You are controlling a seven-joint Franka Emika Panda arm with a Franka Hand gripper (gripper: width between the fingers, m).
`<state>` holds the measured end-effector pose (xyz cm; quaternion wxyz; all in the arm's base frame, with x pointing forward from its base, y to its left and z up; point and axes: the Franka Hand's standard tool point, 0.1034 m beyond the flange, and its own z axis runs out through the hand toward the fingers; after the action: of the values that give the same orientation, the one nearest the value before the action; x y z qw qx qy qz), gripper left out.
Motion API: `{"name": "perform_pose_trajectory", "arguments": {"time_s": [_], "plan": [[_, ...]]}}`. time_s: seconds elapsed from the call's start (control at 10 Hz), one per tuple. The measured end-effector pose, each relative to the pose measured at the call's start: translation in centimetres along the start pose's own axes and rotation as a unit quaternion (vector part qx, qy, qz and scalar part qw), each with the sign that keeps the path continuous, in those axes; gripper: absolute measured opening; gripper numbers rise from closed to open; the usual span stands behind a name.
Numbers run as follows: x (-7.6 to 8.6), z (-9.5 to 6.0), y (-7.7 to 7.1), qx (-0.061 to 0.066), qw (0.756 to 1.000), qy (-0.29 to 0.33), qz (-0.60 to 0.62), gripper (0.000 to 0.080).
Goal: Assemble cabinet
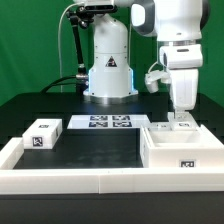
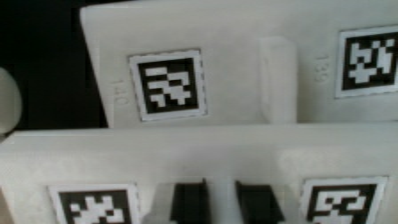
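At the exterior view's right stands the cabinet (image 1: 181,152), a large white box with a tag on its front. My gripper (image 1: 180,120) reaches straight down onto its top. In the wrist view, the two dark fingers of the gripper (image 2: 221,200) stand close together with a thin pale strip between them. They sit on a white tagged panel (image 2: 178,150) that carries a tag on either side of them. Beyond that panel, more white tagged faces of the cabinet (image 2: 169,45) show. What lies under the fingers is hidden.
A small white tagged block (image 1: 42,135) lies at the exterior view's left. The marker board (image 1: 105,123) lies flat at the middle back, in front of the robot base (image 1: 108,70). A low white border rail (image 1: 90,185) runs along the front and left.
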<state>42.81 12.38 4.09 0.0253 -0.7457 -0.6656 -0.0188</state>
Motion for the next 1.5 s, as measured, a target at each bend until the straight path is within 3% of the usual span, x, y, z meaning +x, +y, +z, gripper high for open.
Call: {"name": "perform_pose_trajectory", "arguments": {"time_s": [0.3,0.5,1.5], "plan": [[-0.58,-0.12,0.4,-0.002,1.0,0.0,0.0,0.007],[-0.94,-0.7,0.45,0.005,1.0,-0.008,0.002,0.007],[-1.06,-0.87,0.5,0.014,1.0,-0.013,-0.002,0.0071]]}}
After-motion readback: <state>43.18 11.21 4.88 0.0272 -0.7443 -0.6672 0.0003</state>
